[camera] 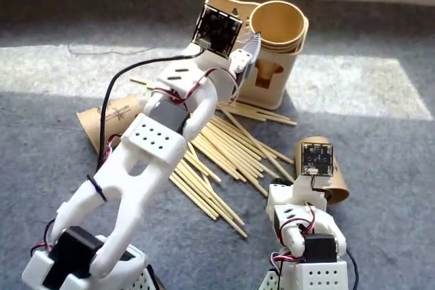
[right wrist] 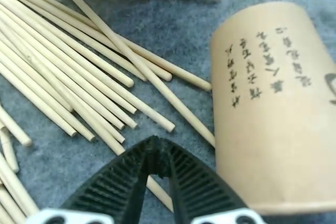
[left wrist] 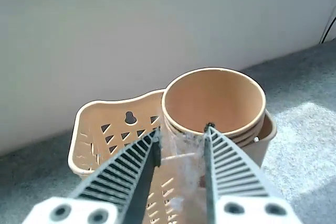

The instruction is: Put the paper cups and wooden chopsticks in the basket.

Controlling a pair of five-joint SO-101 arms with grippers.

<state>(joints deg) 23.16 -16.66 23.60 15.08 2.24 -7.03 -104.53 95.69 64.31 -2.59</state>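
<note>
A beige basket (camera: pixel 272 79) stands at the back, with stacked paper cups (camera: pixel 279 25) upright in one end. My left gripper (left wrist: pixel 181 135) is part shut at the basket's rim (left wrist: pixel 100 124), beside the stacked cups (left wrist: pixel 212 98), and nothing is between its fingers. In the high view the left gripper (camera: pixel 250 52) sits at the basket's near edge. Wooden chopsticks (camera: pixel 224 154) lie scattered on the grey carpet. One paper cup (camera: pixel 112 117) lies on its side at the left. Another cup (right wrist: pixel 273 103) lies beside my shut right gripper (right wrist: pixel 155 145), next to chopsticks (right wrist: pixel 79 77).
The left arm (camera: pixel 156 140) stretches across the chopstick pile toward the basket. The right arm (camera: pixel 306 229) stands folded at the front right, next to the fallen cup (camera: pixel 334 185). A pale wall runs behind the basket. Bare carpet lies to the far right.
</note>
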